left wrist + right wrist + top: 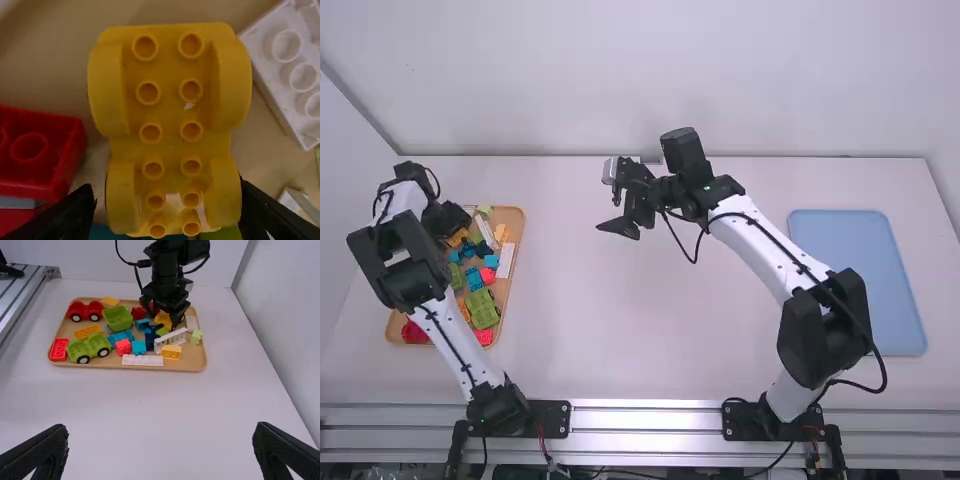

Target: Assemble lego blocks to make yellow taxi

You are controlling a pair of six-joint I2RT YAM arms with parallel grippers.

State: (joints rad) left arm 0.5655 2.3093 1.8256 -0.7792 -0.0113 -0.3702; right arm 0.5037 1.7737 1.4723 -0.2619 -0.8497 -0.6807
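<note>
Your left pincer (167, 192) is over the tray (513, 218), its fingers parted astride the yellow wheel-arch piece (170, 110). A sliver of background shows along one flank, so I'd read it as an open straddle rather than a grip, though contact on the other flank is hard to judge. That piece is inside the tray and looks like your taxi body.

Watch the closing. The fingers sit by one pair of arches rather than mid-length, so squeezing there could swing the longer end or make it dip as you lift. With the gap uneven, one finger may also touch first and shove the piece sideways. The red brick (35, 150) and white brick (287, 75), both near it in the tray, could catch a fingertip or be dragged along if you close or rise at a slant.

Your right pincer (160, 440) is wide, with nothing between its fingers, above the table (165, 400) and well apart from the tray. If you bring it in to help, the arms could crowd each other over the tray.

Also in the tray are the green car base (90, 347), the red car base (85, 311) and a small yellow brick (171, 352). A low sideways carry might knock these.
</note>
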